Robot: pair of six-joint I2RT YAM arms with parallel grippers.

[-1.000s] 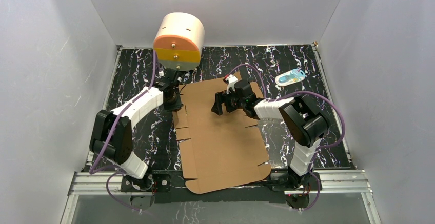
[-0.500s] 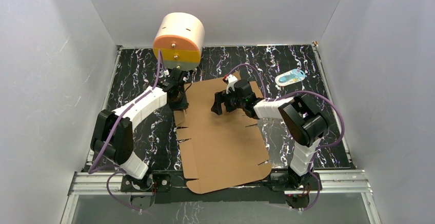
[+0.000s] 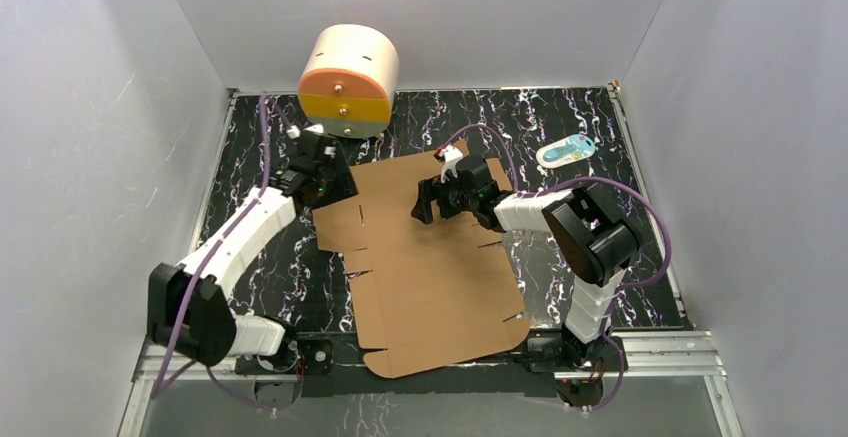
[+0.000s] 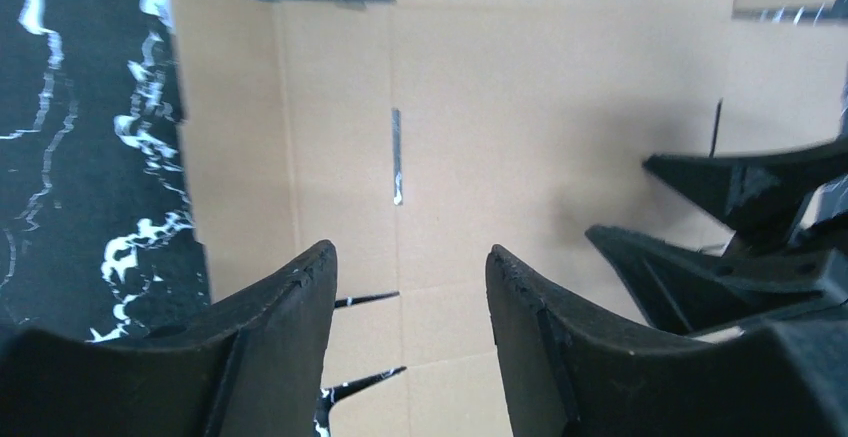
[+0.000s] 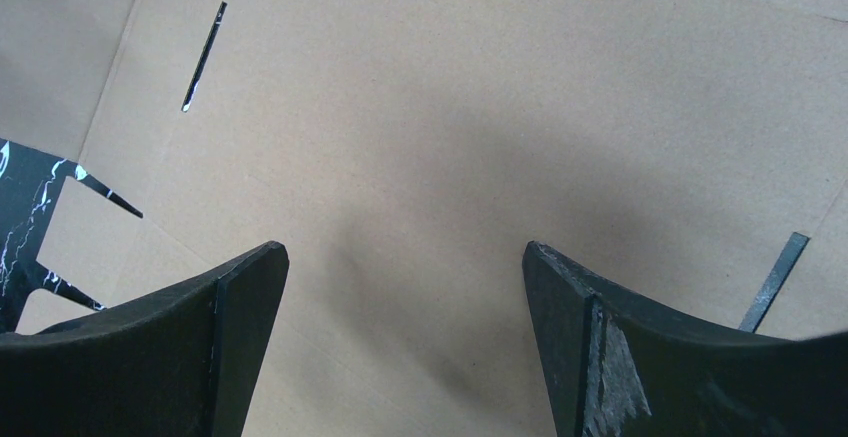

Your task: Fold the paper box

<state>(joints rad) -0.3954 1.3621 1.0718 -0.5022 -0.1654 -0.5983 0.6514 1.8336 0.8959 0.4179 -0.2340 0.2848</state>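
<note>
well, the box [image 3: 430,287] is a flat brown card sheet, unfolded, lying on the black marbled table [image 3: 600,117]. it runs from mid-table to the near edge, where its rounded end sits between the two arm bases. a side flap lies spread flat to the left, with notches cut along that edge.

the left gripper [image 3: 333,187] is at the sheet's far left corner, just in front of the drum [image 3: 348,79], a cream one with an orange and a yellow drawer. from its wrist camera the left gripper [image 4: 410,287] has its jaws partly apart with nothing between them, only card below, and a thin slit [image 4: 396,157] shows in the sheet ahead.

the right gripper [image 3: 430,202] is over the far middle of the sheet, pointing left. its wrist view shows the right gripper [image 5: 400,277] with jaws spread wide and holding nothing, its shadow on the bare card below. i cannot tell if its tips touch the card.

a small blue and white thing [image 3: 566,150] lies on the table at the far right, well apart from the sheet.
</note>
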